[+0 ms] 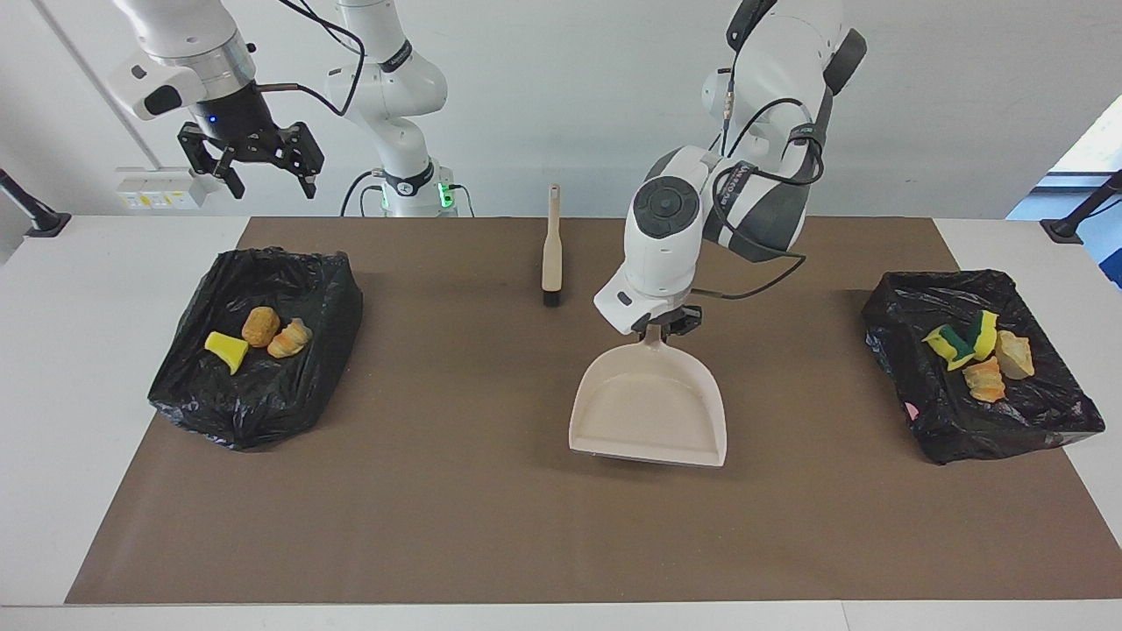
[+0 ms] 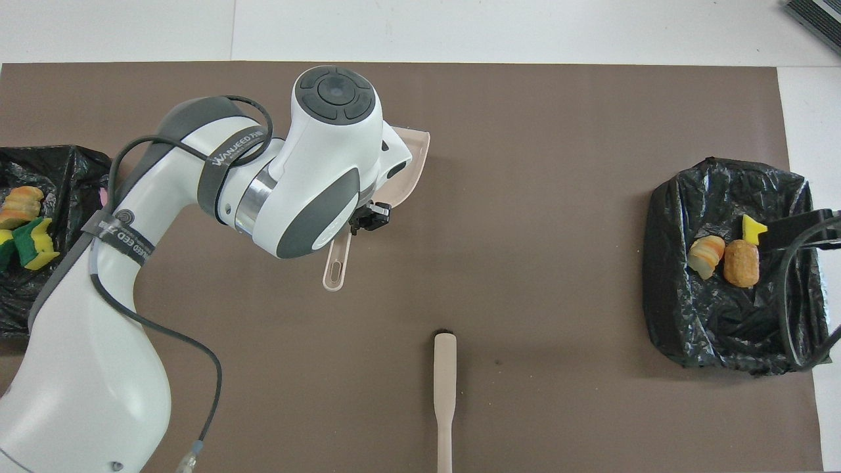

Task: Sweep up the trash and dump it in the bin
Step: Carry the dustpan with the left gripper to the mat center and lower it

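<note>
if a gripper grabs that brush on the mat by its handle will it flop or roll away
The brush probably stays stiff: its handle looks like one straight, solid beige piece. It likely won't roll, since it lies flat on the mat with a widened head. It looks light and slim, so a loose pinch might let it swing, bristle end down.

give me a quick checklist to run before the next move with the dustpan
1. Grip: left gripper is shut on the dustpan at its handle. Ok.
2. Dustpan load: its tray shows nothing in it. Ok.
3. Trash: three pieces lie in the bin at the right arm's end, four in the bin at the left arm's end; no pieces show on the mat. Ok.
4. Brush: lies nearer to the robots than the dustpan, apart from it, held by neither arm. Ok.
5. Right gripper: open, holding nothing, raised near its bin. Ok.
6. Dustpan touching the mat: cannot tell.
</note>
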Robot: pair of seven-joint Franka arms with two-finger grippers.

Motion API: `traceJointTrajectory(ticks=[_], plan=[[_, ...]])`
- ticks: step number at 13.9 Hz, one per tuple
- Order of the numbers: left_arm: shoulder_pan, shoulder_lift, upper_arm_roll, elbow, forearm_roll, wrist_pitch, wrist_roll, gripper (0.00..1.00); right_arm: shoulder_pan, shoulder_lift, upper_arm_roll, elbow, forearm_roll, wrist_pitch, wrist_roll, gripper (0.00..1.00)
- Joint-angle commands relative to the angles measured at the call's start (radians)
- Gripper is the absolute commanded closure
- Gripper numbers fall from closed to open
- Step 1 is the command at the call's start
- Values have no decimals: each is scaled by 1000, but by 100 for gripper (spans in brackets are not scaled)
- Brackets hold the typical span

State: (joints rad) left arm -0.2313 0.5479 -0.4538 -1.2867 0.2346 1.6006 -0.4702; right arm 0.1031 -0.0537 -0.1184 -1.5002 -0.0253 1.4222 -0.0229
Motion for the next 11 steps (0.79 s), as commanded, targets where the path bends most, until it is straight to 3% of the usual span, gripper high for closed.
traceJointTrajectory(ticks=[1,7,11], plan=[[-55,117,7,154,-12,-36,-65,100,-2,-15,-6,-20,16,12,-17,0],[-112,231,-8,239,-14,-18,-134,100,-2,-15,-6,-18,16,12,-17,0],[-131,244,-48,240,-14,10,-154,100,-2,-15,-6,-20,16,12,-17,0]])
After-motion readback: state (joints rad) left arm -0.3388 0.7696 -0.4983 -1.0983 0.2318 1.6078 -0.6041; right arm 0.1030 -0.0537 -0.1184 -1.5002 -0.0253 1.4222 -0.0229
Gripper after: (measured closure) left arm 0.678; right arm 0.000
